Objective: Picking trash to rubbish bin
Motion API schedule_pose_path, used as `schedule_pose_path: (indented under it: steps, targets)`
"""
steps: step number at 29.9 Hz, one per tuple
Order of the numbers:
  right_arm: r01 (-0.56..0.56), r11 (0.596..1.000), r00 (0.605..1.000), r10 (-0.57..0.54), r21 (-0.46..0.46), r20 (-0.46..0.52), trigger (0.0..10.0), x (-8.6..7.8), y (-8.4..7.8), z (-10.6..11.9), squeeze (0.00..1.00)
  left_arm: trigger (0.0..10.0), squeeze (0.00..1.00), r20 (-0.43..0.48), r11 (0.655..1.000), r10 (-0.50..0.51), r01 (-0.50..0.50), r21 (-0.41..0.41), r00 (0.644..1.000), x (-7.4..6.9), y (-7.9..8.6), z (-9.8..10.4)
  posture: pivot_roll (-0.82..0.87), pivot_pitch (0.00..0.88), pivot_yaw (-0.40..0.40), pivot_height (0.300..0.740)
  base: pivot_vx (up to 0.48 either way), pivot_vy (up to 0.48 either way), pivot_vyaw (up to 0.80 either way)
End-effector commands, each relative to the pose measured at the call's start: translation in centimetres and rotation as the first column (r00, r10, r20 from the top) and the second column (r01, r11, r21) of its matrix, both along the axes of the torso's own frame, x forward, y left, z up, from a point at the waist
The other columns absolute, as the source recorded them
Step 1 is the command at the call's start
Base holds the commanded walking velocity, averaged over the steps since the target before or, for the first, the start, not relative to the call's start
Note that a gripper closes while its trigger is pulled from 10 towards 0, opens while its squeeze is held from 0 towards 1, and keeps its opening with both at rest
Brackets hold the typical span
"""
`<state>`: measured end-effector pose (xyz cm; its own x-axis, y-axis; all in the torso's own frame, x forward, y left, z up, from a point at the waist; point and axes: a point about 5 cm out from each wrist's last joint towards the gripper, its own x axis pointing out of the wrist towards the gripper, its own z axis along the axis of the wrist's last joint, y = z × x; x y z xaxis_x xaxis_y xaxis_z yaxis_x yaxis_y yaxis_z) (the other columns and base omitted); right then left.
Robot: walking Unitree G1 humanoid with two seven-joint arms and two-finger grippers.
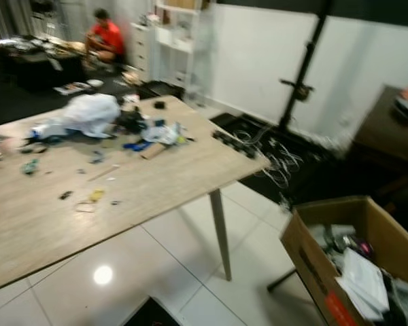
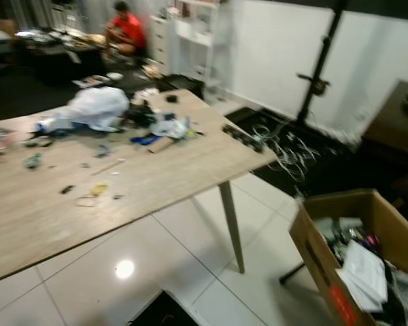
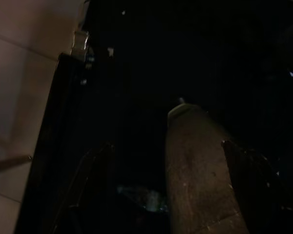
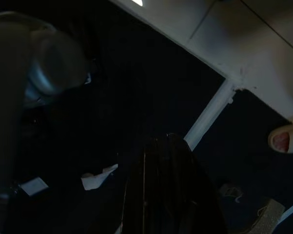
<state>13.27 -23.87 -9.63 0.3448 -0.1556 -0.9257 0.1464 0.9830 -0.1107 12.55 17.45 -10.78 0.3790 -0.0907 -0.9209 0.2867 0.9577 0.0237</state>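
Left eye view: trash litters the wooden counter (image 1: 156,190), a cardboard box (image 1: 306,261) sits near right; end effector states, can't tell.

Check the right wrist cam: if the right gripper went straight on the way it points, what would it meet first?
Probably the dark floor mat, scattered with white paper scraps. The right gripper hangs pointing down at it; the view is dark, so depth is unclear.

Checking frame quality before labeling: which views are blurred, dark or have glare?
Left eye and right eye views: motion-blurred throughout, so the small trash on the table is smeared, and a lamp glare spot sits on the floor tile. Left wrist and right wrist views: very dark and underexposed, with little besides pale floor at the edges.
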Motion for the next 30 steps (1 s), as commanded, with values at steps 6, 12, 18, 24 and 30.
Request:
schedule_pose_path:
  steps: [6, 12, 18, 24, 30]
  targets:
    - [-0.03, 0.999, 1.0, 0.03, -0.018, -0.002, 10.0, 0.2, 0.2, 0.01, 0.0, 10.0, 0.0, -0.049, 1.0, -0.023, 0.022, -0.013, 0.999, -1.29, -0.33, -0.42, -0.09, 0.1, 0.008, 0.74, 0.0, 0.0, -0.79]
    - [-0.046, 0.999, 0.999, 0.045, -0.019, -0.009, 10.0, 0.04, 0.43, -0.1, 0.0, 10.0, 0.0, -0.048, 1.0, -0.028, 0.028, -0.011, 0.998, -1.32, -0.29, -0.42, -0.09, 0.101, 0.013, 0.74, 0.0, 0.0, -0.79]
    - [-0.058, 0.998, 0.998, 0.058, -0.026, -0.013, 10.0, -0.02, 0.28, -0.09, 0.0, 10.0, 0.0, -0.047, 0.999, -0.036, 0.036, -0.008, 0.998, -1.33, -0.24, -0.42, -0.09, 0.092, 0.008, 0.74, 0.0, 0.0, -0.79]
    - [-0.07, 0.997, 0.997, 0.07, -0.031, -0.013, 10.0, 0.07, 0.2, -0.03, 0.0, 10.0, 0.0, -0.035, 0.999, -0.036, 0.036, -0.01, 0.999, -0.92, -0.34, -0.31, -0.09, 0.089, 0.004, 0.74, 0.0, 0.0, -0.79]
    - [-0.076, 0.996, 0.997, 0.076, -0.034, -0.009, 10.0, 0.33, 0.11, 0.08, 0.0, 10.0, 0.0, -0.028, 0.999, -0.038, 0.038, -0.014, 0.999, -0.64, -0.51, -0.24, -0.09, 0.085, 0.001, 0.74, 0.0, 0.0, -0.79]
